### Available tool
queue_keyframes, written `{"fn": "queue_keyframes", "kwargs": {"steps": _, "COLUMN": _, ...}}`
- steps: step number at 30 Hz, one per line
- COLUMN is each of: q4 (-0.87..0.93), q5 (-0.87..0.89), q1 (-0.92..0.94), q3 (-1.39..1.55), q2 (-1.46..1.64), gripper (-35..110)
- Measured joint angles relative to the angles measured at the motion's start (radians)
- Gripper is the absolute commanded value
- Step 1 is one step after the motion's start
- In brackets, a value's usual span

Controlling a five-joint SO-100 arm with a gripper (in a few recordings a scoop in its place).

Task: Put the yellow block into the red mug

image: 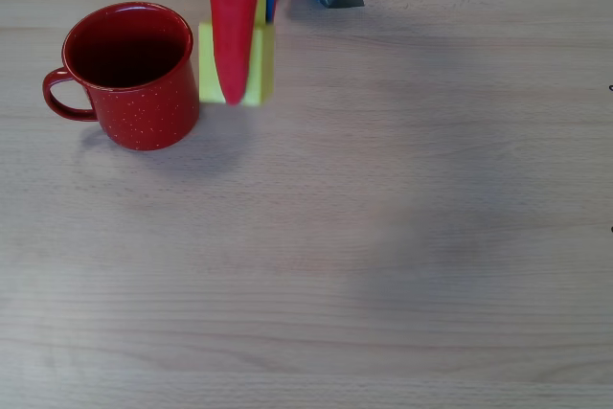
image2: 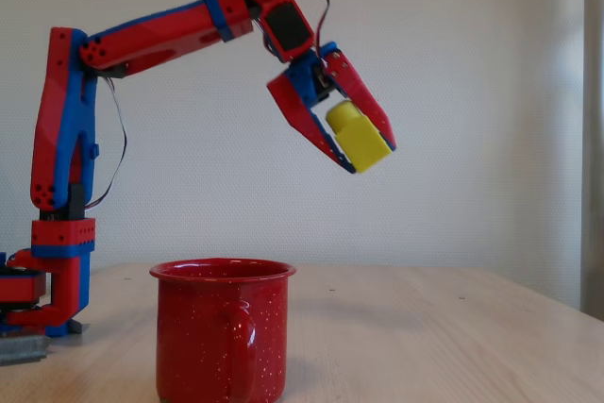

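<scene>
Fixed view: red-and-blue arm reaches from its base at frame left up and across to upper centre, w/ the tool point(image2: 363, 153) angled down-right. Tool fingers are clamped on the yellow block point(image2: 357, 136), one finger on each side, block held high in the air, well above the desk point(image2: 453, 327). The red mug point(image2: 223, 329) (white speckles, handle toward the camera) stands on the desk at bottom centre-left; block sits above and to the right of its rim in this view.

Overhead view: mug point(image: 134, 79) at upper left, handle pointing left, dark inside. A red finger of the tool point(image: 233, 95) overlaps the block point(image: 257, 64), which appears just right of the mug's rim, prob. not over the opening, though height makes this hard to judge.
</scene>
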Motion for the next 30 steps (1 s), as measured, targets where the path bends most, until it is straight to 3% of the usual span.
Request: {"fn": "queue_keyframes", "kwargs": {"steps": 30, "q4": 0.334, "q5": -0.103, "q1": 0.479, "q3": 0.064, "q2": 0.094, "gripper": 0}}
